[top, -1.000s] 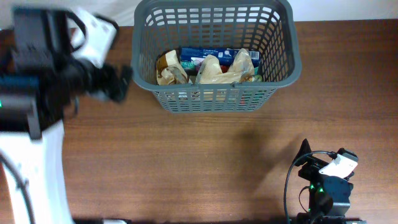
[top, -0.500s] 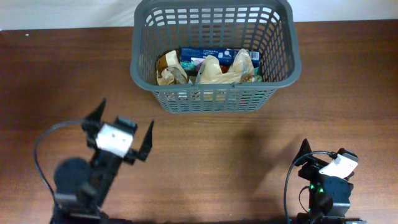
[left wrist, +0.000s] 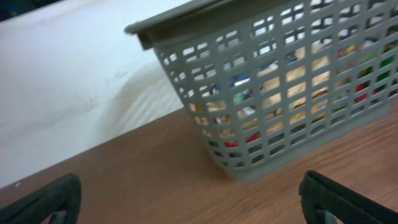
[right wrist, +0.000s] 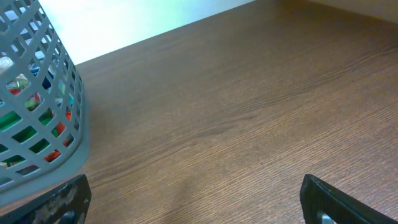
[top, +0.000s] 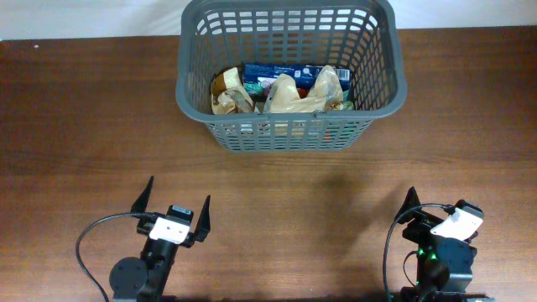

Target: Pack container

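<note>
Dark wooden table [top: 277, 210] bears the container [top: 289, 134] at its far middle, probably light and stiff, best taken by its thick rim, while the left gripper [top: 179, 191] and right gripper [right wrist: 193, 186] sit wide open, empty, well apart from it.

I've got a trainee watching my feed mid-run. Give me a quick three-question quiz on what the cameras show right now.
1. True or false: the left gripper is holding something.
2. Where does the container stand on the table? A) at the near edge, between the two arms; B) at the far edge, near the middle; C) at the left edge.
3. Fill in: the container holds several packets, and the right gripper has its jaws ____.

Key: 1 false, its jaws are open and empty; 2 B; 3 open.
</note>
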You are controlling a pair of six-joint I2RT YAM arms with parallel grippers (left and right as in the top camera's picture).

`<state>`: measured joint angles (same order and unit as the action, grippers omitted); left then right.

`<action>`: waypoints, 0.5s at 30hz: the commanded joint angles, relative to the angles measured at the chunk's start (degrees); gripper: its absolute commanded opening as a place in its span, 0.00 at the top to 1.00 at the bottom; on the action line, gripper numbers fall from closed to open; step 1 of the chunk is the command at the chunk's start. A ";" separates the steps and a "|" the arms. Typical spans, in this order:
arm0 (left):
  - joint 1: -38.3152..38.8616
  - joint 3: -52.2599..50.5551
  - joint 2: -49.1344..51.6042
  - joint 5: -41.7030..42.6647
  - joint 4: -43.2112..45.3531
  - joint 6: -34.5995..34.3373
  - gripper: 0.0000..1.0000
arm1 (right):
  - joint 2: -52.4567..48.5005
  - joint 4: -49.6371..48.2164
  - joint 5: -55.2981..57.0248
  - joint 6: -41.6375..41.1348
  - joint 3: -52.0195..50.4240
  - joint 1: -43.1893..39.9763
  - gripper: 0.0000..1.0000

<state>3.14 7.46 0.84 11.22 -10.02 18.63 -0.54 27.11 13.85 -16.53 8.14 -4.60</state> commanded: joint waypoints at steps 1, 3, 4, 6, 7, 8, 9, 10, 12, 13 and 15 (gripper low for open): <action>-0.96 -1.01 -0.55 -0.28 -2.49 0.26 0.01 | 0.35 0.09 -0.15 -0.48 -0.42 0.42 0.01; -0.96 -1.09 -0.55 -0.52 -7.87 0.26 0.01 | 0.35 0.09 -0.15 -0.48 -0.42 0.42 0.01; -0.96 -1.11 -0.55 -0.50 -9.60 0.26 0.01 | 0.35 0.09 -0.13 -0.48 -0.42 0.42 0.01; -0.96 -1.11 -0.55 -0.52 -10.64 0.26 0.01 | 0.35 0.09 -0.15 -0.48 -0.42 0.42 0.01; -0.96 -1.11 -0.55 -0.50 -10.64 0.26 0.01 | 0.35 0.09 -0.15 -0.48 -0.44 0.42 0.01; -0.96 -1.11 -0.55 -0.46 -10.64 0.24 0.01 | 0.35 0.09 -0.15 -0.48 -0.42 0.42 0.01; -0.96 -1.11 -0.55 -0.48 -10.62 0.24 0.01 | 0.35 0.09 -0.15 -0.48 -0.42 0.42 0.01; -0.96 -1.11 -0.55 -0.48 -10.62 0.24 0.01 | 0.35 0.09 -0.13 -0.48 -0.42 0.42 0.01; -0.96 -1.11 -0.55 -0.48 -10.62 0.24 0.01 | 0.35 0.09 -0.15 -0.48 -0.42 0.42 0.01; -0.96 -1.11 -0.55 -0.48 -10.62 0.24 0.01 | 0.35 0.09 -0.13 -0.48 -0.42 0.42 0.01; -0.96 -1.11 -0.55 -0.48 -10.64 0.24 0.01 | 0.35 0.09 -0.15 -0.48 -0.42 0.42 0.01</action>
<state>2.46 6.61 0.73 10.94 -20.53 18.63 -0.54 27.14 13.85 -16.53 8.14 -4.60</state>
